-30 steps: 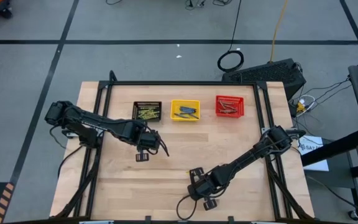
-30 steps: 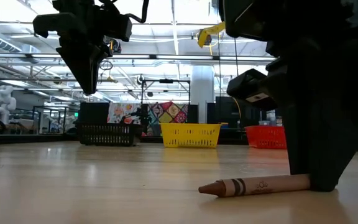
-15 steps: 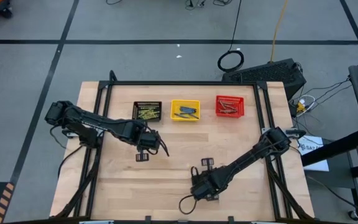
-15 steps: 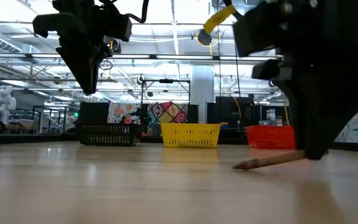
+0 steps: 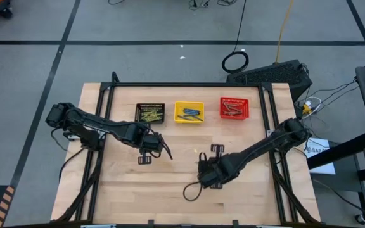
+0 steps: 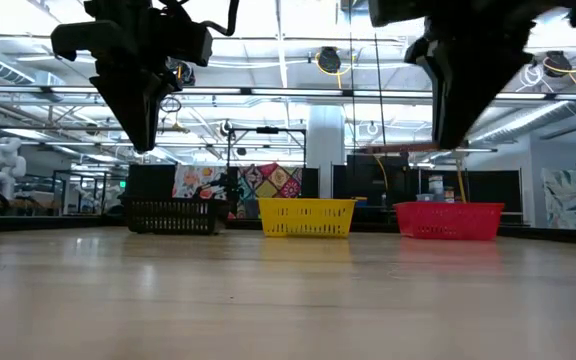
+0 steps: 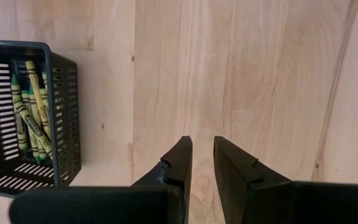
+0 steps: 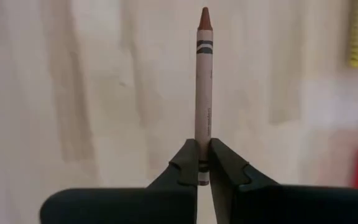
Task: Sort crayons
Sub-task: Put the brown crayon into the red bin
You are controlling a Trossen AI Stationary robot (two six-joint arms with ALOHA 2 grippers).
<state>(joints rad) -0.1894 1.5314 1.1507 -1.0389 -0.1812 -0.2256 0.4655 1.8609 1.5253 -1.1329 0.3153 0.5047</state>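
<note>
My right gripper [image 8: 204, 155] is shut on one brownish-red crayon [image 8: 204, 81] and hangs over the middle of the table [image 5: 203, 166], well above the wood in the low view [image 6: 453, 140]. My left gripper [image 7: 202, 146] hovers open with nothing between its fingers, just on the near side of the black basket [image 5: 150, 113], which holds olive-yellow crayons [image 7: 33, 106]. The yellow basket [image 5: 189, 112] holds blue crayons. The red basket [image 5: 234, 108] holds brownish-red ones. My right gripper pinches the crayon's flat end [image 8: 202, 163] between its two fingers. The fingers come from above, slanting down. The crayon sticks out from the fingertips with its pointed tip [image 8: 204, 14] away from them. It is lifted clear of the table and about level [image 6: 398, 150].
The three baskets stand in a row along the table's far edge [image 6: 173, 215] [image 6: 306, 217] [image 6: 448, 220]. Bare wood [image 5: 170, 190] lies between the arms and along the near edge. A black frame [image 5: 182, 84] borders the table.
My right gripper has risen and gone toward the far edge, tipping and rolling as it went. The crayon lay flat on the table, then came up by its held end. Now it hangs clear and about level.
</note>
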